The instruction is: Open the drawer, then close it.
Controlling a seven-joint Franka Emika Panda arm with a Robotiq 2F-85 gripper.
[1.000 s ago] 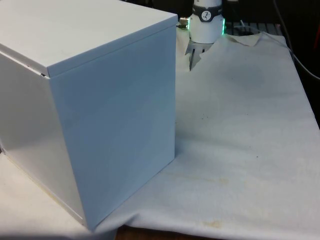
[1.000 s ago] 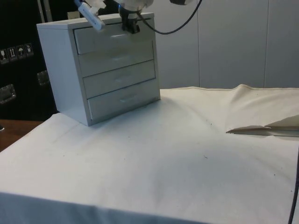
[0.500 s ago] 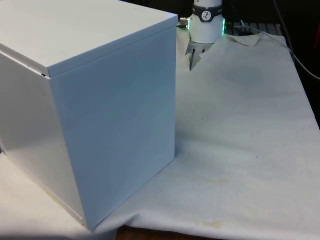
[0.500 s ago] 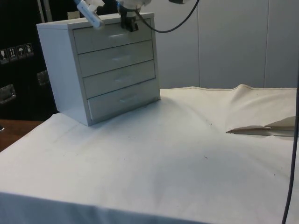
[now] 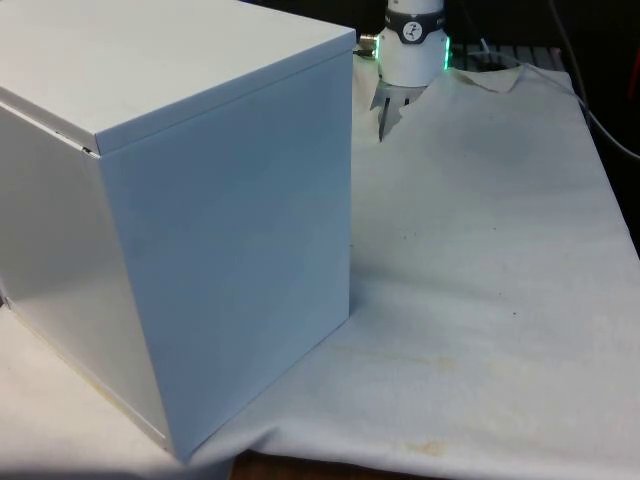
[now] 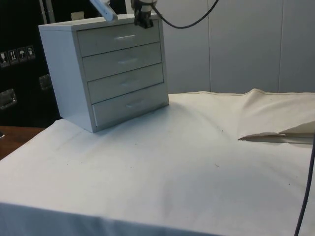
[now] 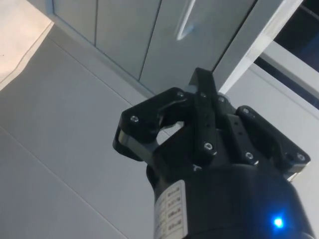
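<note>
- The chest of drawers stands on the desk under its white cloth, at the side view's left; in the front view its blank back and side take up the left of the picture.
- It has four drawers stacked one above the other, each with a slim pale handle. In the side view all four fronts sit flush with the frame, so none reads as pulled out.
- The top drawer looks the likely target: the end effector hangs just by the chest's upper right corner, level with the top edge and apart from the top drawer's handle.
- In the wrist view the end effector points at pale drawer fronts with one slim handle beyond it; nothing lies between the fingers. They are closed together.
- Judged from the flush fronts, either the opening has not begun or the whole cycle is done; the pictures alone do not settle which.
- If the drawer is yet to be opened, the next move calls for bringing the end effector down and across to the top handle, catching it, then pulling straight out along the drawer's run.
- If the drawer is already closed, nothing remains but to draw clear of the chest.
- Writing: a small white label on the end effector's body in the wrist view carries print too small to read. Small square signs on the dark cabinets at the side view's left show symbols, not legible words.
</note>
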